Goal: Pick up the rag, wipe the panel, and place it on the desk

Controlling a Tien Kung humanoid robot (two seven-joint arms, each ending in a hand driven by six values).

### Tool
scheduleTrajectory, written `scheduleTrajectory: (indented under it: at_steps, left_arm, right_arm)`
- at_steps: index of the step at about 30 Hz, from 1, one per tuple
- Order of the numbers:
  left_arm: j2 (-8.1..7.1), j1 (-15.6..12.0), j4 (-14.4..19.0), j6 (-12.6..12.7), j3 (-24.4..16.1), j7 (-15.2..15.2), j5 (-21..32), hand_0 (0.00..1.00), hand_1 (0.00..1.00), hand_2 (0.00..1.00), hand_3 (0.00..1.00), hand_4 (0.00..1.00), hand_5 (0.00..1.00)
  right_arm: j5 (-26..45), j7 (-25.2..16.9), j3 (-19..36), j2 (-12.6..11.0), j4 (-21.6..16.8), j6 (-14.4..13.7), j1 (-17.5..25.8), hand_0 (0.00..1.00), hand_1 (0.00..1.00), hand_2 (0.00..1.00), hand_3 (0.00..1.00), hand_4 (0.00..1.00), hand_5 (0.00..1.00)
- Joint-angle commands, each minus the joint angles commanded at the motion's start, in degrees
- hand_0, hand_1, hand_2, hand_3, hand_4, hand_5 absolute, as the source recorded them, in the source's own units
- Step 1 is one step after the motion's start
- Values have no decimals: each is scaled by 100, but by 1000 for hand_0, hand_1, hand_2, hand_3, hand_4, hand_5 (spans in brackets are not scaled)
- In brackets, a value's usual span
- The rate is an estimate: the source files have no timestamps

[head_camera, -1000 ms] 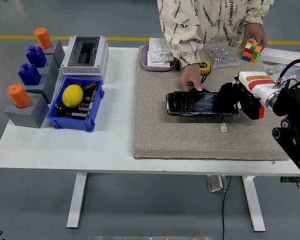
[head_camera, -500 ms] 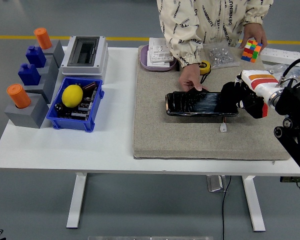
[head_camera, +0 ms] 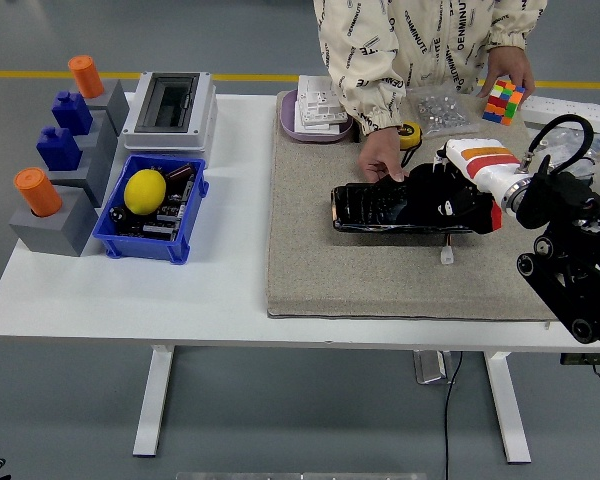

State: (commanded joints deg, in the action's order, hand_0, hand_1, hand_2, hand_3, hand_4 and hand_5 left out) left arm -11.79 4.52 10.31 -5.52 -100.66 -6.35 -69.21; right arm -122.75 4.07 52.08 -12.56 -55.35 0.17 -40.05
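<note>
Resting in blue bin [head_camera: 146,247]: yellow lemon [head_camera: 145,191]; right hand [head_camera: 448,198] on panel [head_camera: 375,208], grip unclear

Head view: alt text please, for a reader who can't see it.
The right robot hand presses down on a glossy black panel lying on a grey mat, while a person's hand steadies the panel's far edge. A blue bin holding a lemon sits at left.

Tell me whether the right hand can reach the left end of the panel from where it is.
Probably yes: the right hand already lies on the panel, whose left end is bare; a person's hand touches only the far edge.
</note>
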Motion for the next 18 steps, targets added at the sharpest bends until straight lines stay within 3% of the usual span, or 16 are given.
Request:
scheduleTrajectory:
  at_steps: [18]
  left_arm:
    - [-25,-39,0,-2,53,1,3,726,716,767,629,695,583]
  right_arm:
    - [116,32,-770,523,-158,15,-368,248,362,408,396,959,41]
